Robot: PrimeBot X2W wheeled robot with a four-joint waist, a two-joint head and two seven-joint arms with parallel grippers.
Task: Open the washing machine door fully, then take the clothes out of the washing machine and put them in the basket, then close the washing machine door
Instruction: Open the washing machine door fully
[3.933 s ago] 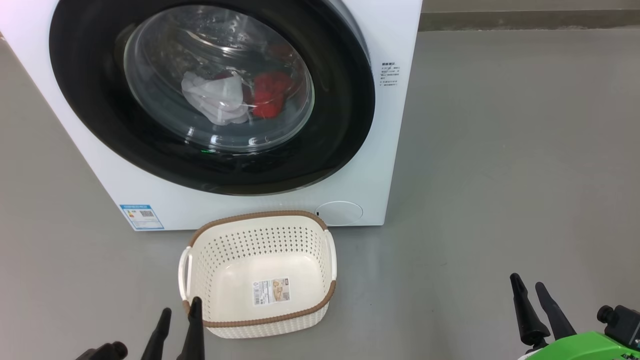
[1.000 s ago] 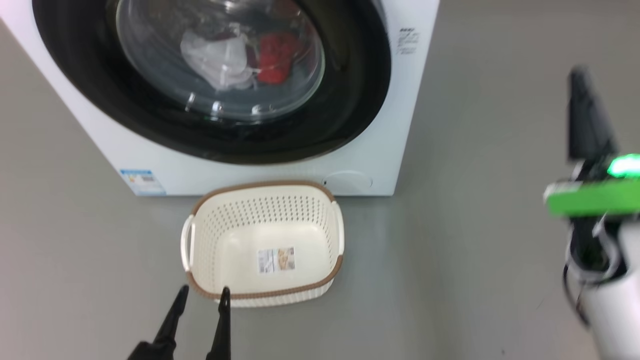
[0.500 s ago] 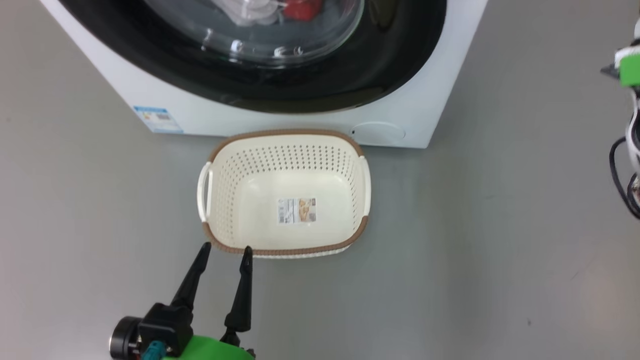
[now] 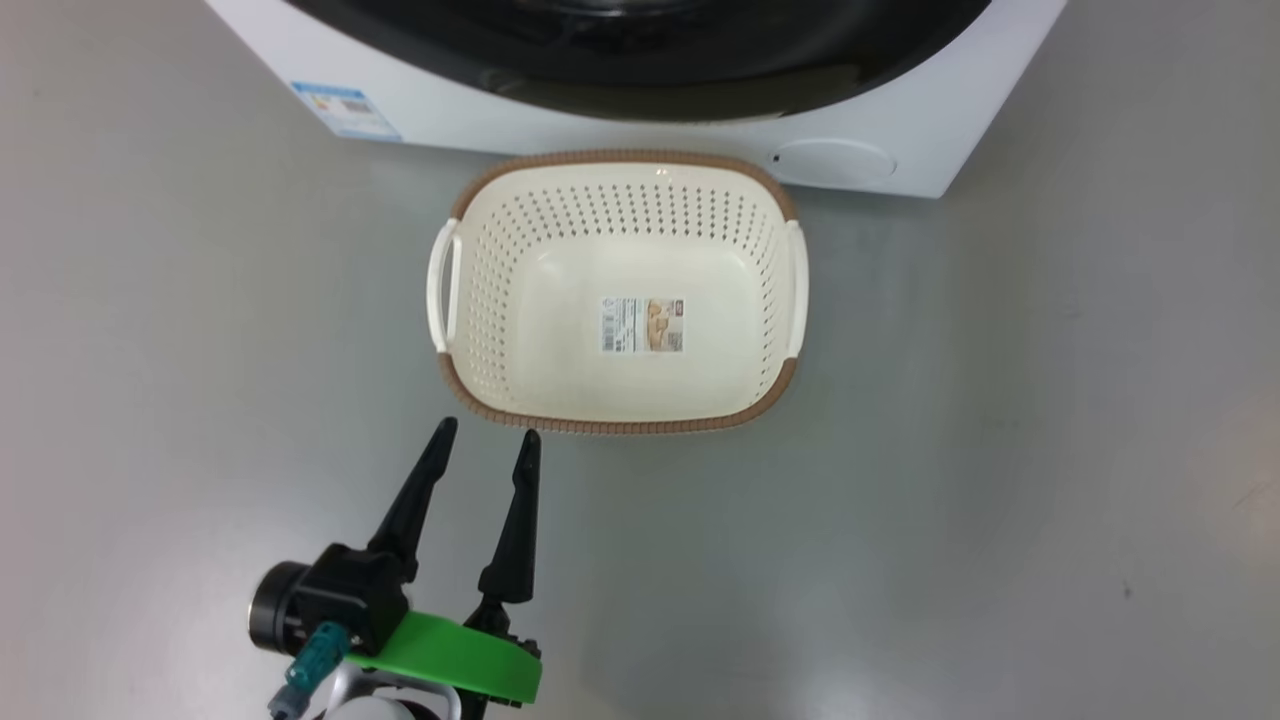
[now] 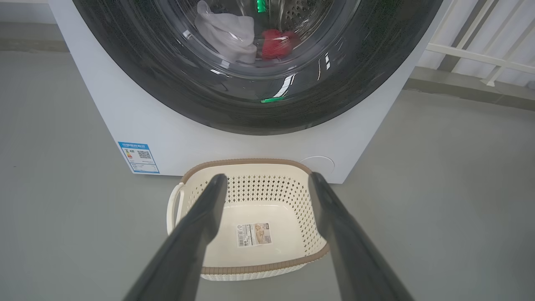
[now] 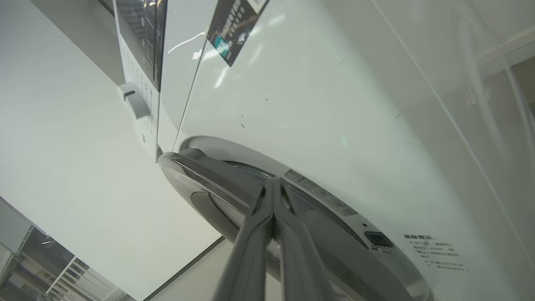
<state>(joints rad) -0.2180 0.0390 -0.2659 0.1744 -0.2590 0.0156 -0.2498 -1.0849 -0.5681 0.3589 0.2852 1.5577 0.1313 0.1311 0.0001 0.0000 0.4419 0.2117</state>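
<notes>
Down at the left, the left gripper point(image 4: 487, 432) hangs with its fingers spread wide and nothing between them, tips just short of the near rim of the basket point(image 4: 615, 425). The basket stands empty on the floor, close against the washing machine point(image 4: 450, 115). The washing machine door point(image 5: 167, 83) is ajar, the clothes point(image 5: 228, 35) heaped behind its glass. Over at the right, the right gripper point(image 6: 271, 184) is pinched tight on nothing, tips at the door's outer edge. I'd say it should hook behind that rim and pull along the hinge's arc. Bare grey floor lies open on either side. The basket below looks like the only obstacle.
</notes>
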